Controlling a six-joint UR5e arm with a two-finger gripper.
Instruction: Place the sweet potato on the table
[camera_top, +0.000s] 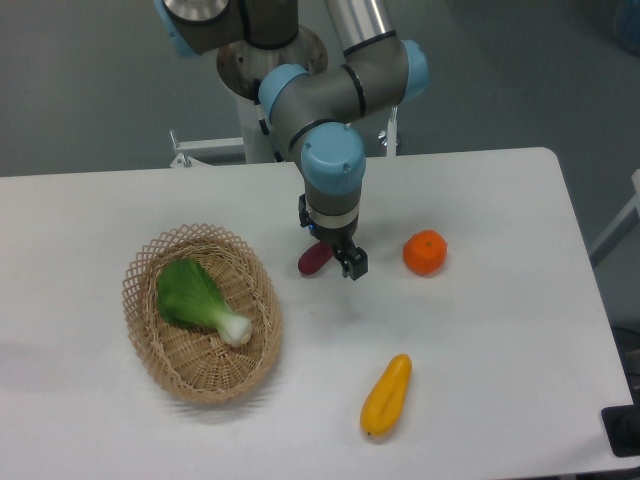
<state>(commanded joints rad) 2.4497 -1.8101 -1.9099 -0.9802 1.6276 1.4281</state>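
At the left of the white worktop (480, 320) sits an oval wicker basket (150, 345) with a green leafy vegetable (195, 298) lying inside, its pale stalk end pointing toward 5 o'clock. To the basket's 2 o'clock, near the middle of the worktop, lies the sweet potato (314, 259) — a small maroon tuber, tilted so its upper end points to about 1 o'clock. Only its left part shows; the rest is hidden behind the arm's tooling. The end effector (340, 257) hangs straight down from the blue-capped wrist, right over the tuber's upper end, with one dark finger (355, 264) visible just at the tuber's 4 o'clock. The fingers are open and stand apart from the sweet potato, and the tuber rests on the surface. At 3 o'clock from the end effector, near but apart, sits a round orange fruit (425, 252). Toward 5 o'clock, well apart and close to the front edge, lies a yellow-orange squash (386, 395) — long axis running from 7 to 1 o'clock.
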